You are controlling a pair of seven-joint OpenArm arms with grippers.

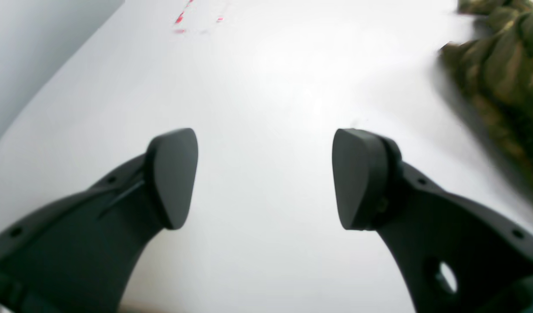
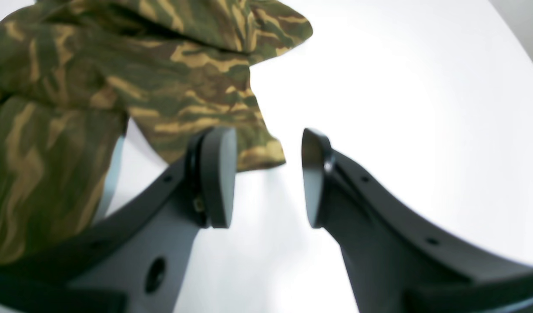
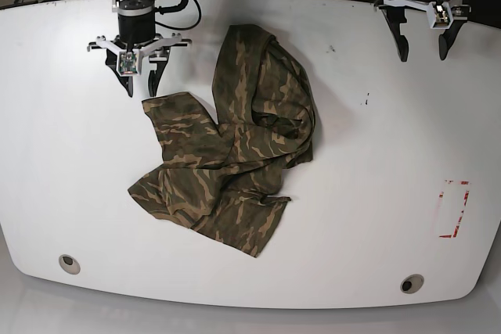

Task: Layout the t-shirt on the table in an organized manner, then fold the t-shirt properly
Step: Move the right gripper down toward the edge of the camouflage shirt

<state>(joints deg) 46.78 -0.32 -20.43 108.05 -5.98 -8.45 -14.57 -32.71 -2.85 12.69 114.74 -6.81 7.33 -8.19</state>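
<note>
crumpled t-shirt (image 3: 231, 146) lies mid-tabletop (image 3: 376, 154). left gripper (image 3: 423, 41), far right, has jaws apart and empty; right gripper (image 3: 141, 80), far left beside the shirt's edge, likewise.

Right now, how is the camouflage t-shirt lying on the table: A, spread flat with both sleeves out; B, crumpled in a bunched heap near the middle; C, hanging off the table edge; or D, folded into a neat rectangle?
B: the base view shows the t-shirt rumpled and doubled over itself on the table, well inside its edges, with neither the left gripper nor the right gripper holding it.
</note>
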